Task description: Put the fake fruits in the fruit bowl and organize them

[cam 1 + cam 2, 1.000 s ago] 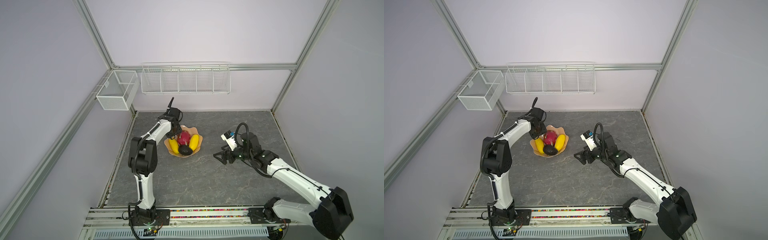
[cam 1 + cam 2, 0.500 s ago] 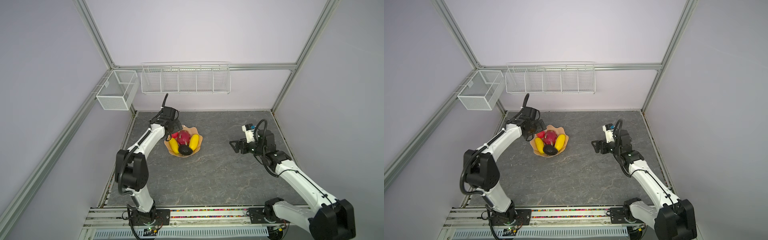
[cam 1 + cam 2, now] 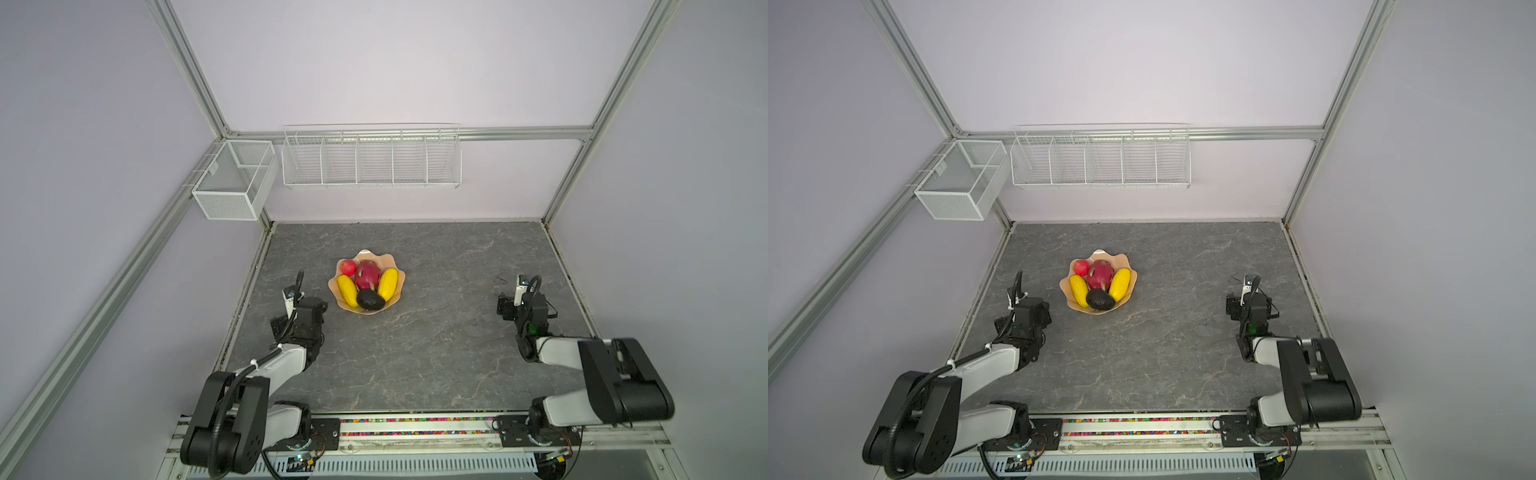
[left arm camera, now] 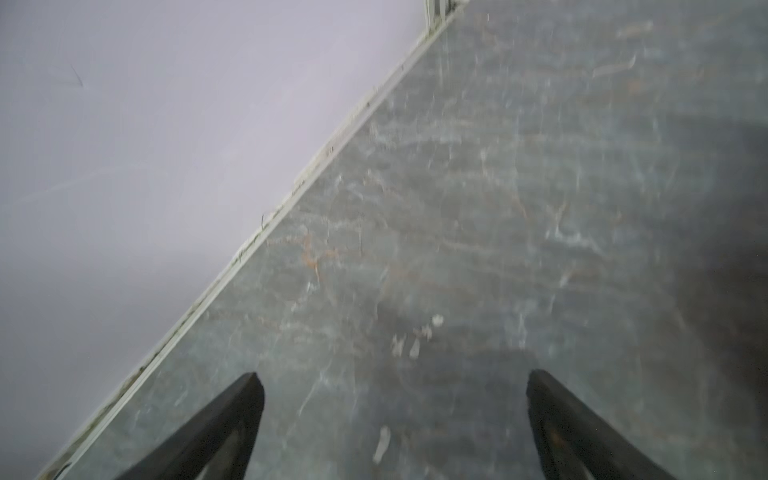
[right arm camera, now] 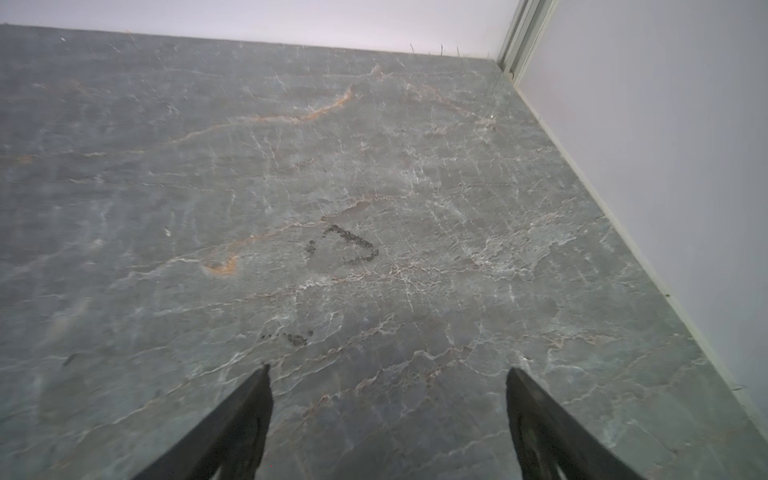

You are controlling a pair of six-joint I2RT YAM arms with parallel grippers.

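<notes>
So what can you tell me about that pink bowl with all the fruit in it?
The fruit bowl is shallow, glossy and peach-pink, with a wavy scalloped rim. It sits flat on the grey stone-look table, toward the back left. Inside lie two yellow fruits, a magenta dragon fruit between them, a blackish avocado in front and a round red fruit behind. Neither arm touches it.
</notes>
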